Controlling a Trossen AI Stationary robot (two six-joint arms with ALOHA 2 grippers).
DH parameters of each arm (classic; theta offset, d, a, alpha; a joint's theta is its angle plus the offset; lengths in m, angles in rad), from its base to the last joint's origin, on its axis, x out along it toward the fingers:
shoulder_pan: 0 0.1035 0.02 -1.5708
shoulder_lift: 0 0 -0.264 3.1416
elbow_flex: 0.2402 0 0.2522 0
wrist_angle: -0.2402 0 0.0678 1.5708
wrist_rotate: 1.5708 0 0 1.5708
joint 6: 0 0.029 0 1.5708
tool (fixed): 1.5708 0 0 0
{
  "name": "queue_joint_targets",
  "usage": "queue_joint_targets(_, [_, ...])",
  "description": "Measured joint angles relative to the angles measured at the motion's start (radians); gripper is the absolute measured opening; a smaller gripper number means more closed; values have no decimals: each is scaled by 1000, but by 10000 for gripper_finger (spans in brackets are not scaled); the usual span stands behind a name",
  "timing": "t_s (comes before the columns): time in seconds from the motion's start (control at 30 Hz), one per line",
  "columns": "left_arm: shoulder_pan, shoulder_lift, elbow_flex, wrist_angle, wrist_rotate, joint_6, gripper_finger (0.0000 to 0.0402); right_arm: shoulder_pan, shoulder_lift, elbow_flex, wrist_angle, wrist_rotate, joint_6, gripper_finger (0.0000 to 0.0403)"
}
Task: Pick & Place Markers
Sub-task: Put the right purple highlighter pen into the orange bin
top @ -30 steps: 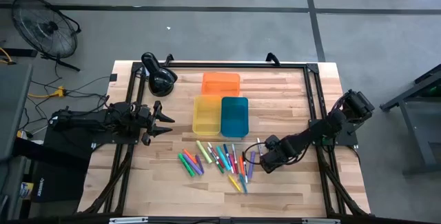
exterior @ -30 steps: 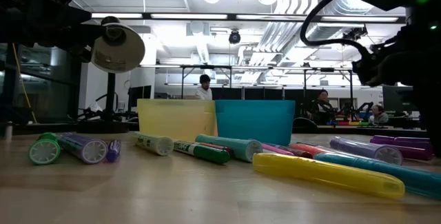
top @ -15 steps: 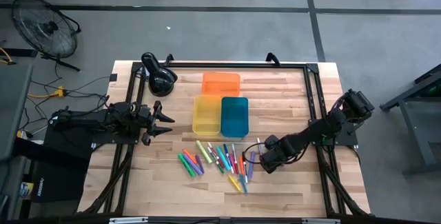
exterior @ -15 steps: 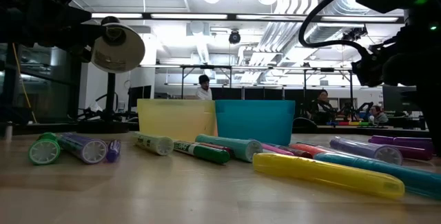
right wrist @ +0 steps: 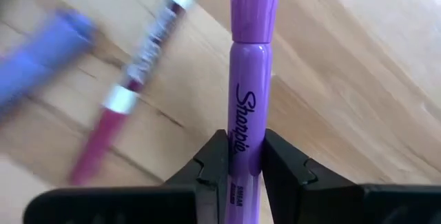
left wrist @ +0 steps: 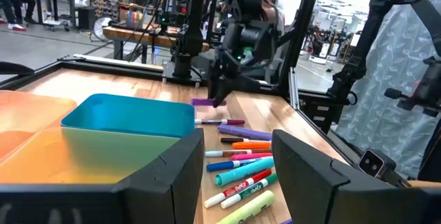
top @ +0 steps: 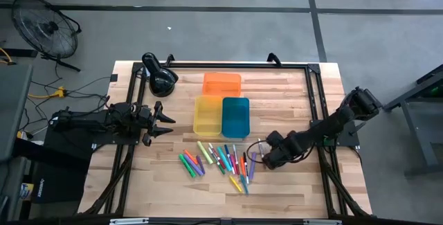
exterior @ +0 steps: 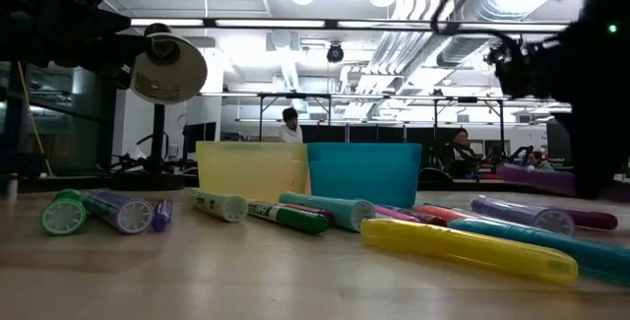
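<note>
The right gripper (top: 266, 157), clenched on a purple Sharpie marker (right wrist: 248, 79), has just lifted it off the bench (top: 291, 100) at lower right of the high view, beside the marker pile (top: 218, 159), ready for a tray, while the left gripper (top: 165, 121) waits with fingers apart at left.

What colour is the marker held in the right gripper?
Purple, clearest in the right wrist view: the marker sits clamped in the right gripper.

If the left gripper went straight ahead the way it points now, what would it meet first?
Probably the markers: the left gripper, fingers open, points across the table at their pile. Height is unclear from above, so it might pass over them.
</note>
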Motion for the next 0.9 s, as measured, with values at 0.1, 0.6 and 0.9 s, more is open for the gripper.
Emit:
queue_joint_targets(0.1, [0, 0, 0, 0, 0, 0, 170, -5, -36, -1, 0, 79, -16, 58])
queue_joint_targets(0.6, [0, 0, 0, 0, 0, 0, 170, -125, -75, 2, 514, 749, -581, 58])
queue_joint_targets(0.9, [0, 0, 0, 0, 0, 0, 170, -360, -25, 2, 934, 632, -955, 58])
